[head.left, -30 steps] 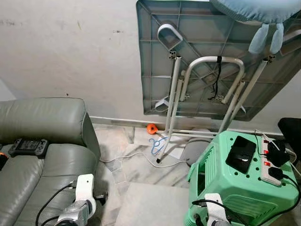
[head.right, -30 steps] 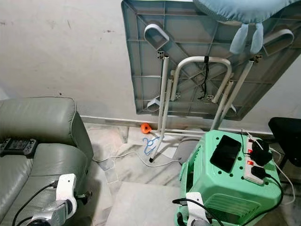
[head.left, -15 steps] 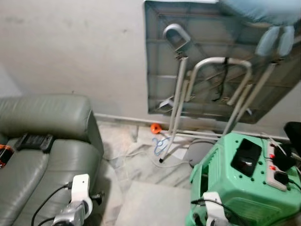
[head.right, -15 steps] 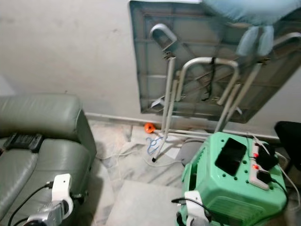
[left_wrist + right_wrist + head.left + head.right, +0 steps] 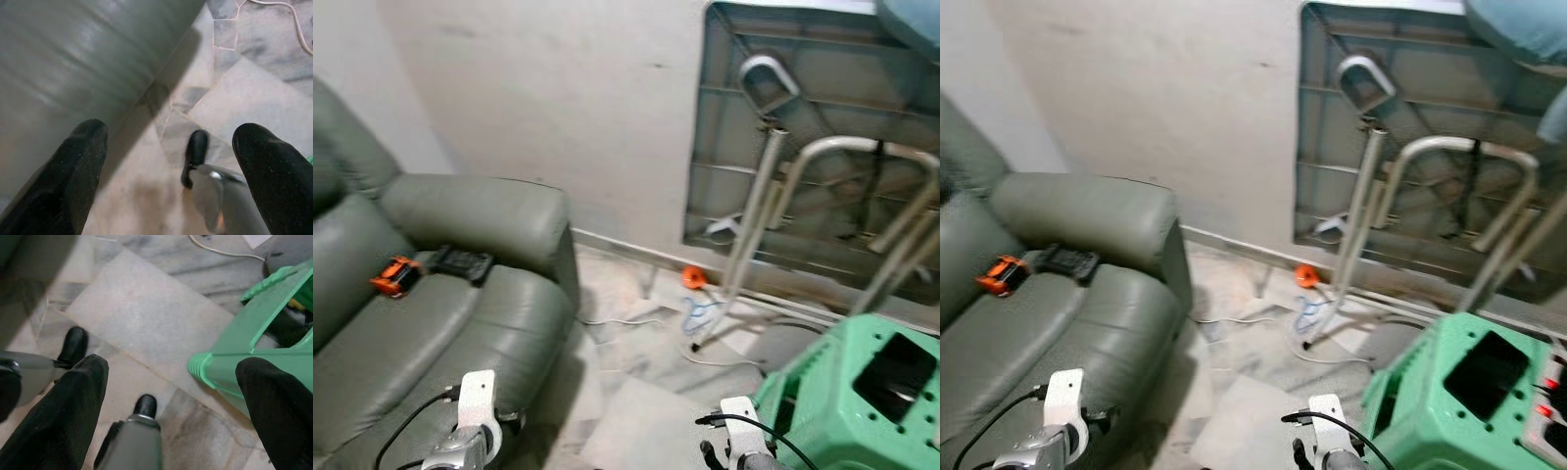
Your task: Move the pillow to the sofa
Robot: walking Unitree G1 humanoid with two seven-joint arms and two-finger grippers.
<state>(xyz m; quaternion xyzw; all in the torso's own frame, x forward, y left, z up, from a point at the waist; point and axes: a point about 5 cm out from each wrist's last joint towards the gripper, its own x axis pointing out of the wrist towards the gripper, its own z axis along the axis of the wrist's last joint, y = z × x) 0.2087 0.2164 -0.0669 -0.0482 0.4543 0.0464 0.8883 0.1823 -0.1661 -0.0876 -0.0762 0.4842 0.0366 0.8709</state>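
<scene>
Head views, blurred: a pale blue pillow [image 5: 1518, 29], cut off at 1 o'clock, tops the upended grey folding table [image 5: 803, 166]; a smooth grey leather sofa [image 5: 431, 323] lies at 9 o'clock.

Left wrist view: left gripper [image 5: 168, 161] spread beside the leather.

Right wrist view: right gripper [image 5: 171, 396] spread above marble, beside a green plastic stool [image 5: 254, 357].

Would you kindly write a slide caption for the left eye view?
Grey sofa with a controller on its seat, beside a folded table leaning on the wall and a green stool.

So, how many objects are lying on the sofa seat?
2, both near the armrest: an orange device toward the backrest side, and a black game controller beside it, closer to the wall. Others may be hidden outside the frame.
</scene>
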